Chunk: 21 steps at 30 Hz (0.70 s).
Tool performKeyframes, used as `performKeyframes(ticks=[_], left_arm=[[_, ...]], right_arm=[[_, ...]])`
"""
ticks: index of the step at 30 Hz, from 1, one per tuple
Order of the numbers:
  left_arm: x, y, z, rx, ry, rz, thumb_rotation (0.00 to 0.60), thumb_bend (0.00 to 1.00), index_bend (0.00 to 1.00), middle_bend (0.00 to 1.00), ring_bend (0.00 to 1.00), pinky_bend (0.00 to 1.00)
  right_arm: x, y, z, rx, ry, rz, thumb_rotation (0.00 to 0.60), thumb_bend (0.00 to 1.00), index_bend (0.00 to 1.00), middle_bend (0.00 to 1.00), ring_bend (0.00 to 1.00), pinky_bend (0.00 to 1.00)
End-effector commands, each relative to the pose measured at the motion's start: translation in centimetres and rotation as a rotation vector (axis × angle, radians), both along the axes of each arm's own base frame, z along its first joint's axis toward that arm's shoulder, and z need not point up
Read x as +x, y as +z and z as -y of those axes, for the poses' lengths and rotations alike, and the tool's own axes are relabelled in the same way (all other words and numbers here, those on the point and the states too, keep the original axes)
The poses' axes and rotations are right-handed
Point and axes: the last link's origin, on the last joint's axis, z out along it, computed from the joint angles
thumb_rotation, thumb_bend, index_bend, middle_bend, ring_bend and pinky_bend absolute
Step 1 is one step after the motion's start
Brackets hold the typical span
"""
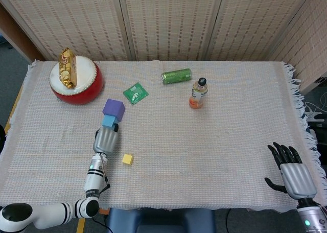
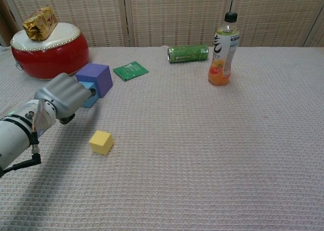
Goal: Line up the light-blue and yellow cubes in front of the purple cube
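The curled left hand (image 2: pixel 63 95) is nudging the small light-blue cube (image 1: pixel 109 121) against the purple foam cube (image 1: pixel 114 109); the small yellow cube (image 2: pixel 100 142) is waiting, apart.

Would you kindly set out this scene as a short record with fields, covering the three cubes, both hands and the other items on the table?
purple cube: on the cloth, in front of the red drum
light-blue cube: against the purple cube's near side
yellow cube: alone, nearer the robot, not lined up
left hand: fingers at the light-blue cube; grip unclear
right hand: open, fingers spread, at the table's near right edge
red drum: far left, gold packet on top
green can: lying on its side
orange drink bottle: upright
green sachet: flat
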Motion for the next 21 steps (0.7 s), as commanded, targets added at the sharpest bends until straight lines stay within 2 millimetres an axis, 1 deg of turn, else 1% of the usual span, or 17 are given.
performKeyframes(ticks=[1, 6, 14, 18, 21], left_arm=[[-0.1, 0.0, 0.0, 0.001, 0.003, -0.001, 0.600, 0.43, 0.19, 1.00, 1.00, 1.00], [-0.2, 0.0, -0.2, -0.004, 0.013, 0.007, 0.600, 0.43, 0.19, 1.00, 1.00, 1.00], [0.3, -0.3, -0.1, -0.018, -0.036, 0.041, 0.600, 0.43, 0.14, 1.00, 1.00, 1.00], [0.6, -0.4, 0.7, -0.030, -0.061, 0.048, 0.600, 0.43, 0.14, 1.00, 1.00, 1.00], [0.8, -0.2, 1.8, -0.038, -0.087, 0.049, 0.600, 0.43, 0.15, 1.00, 1.00, 1.00]], right_arm=[[0.0, 0.0, 0.0, 0.000, 0.000, 0.000, 0.499, 0.00, 0.00, 0.00, 0.00, 0.00], [0.0, 0.0, 0.0, -0.001, 0.000, -0.001, 0.500, 0.00, 0.00, 0.00, 0.00, 0.00], [0.0, 0.0, 0.0, -0.002, -0.003, -0.002, 0.500, 0.00, 0.00, 0.00, 0.00, 0.00], [0.0, 0.1, 0.0, -0.002, -0.002, -0.002, 0.500, 0.00, 0.00, 0.00, 0.00, 0.00], [0.0, 0.1, -0.1, -0.001, -0.001, -0.001, 0.500, 0.00, 0.00, 0.00, 0.00, 0.00]])
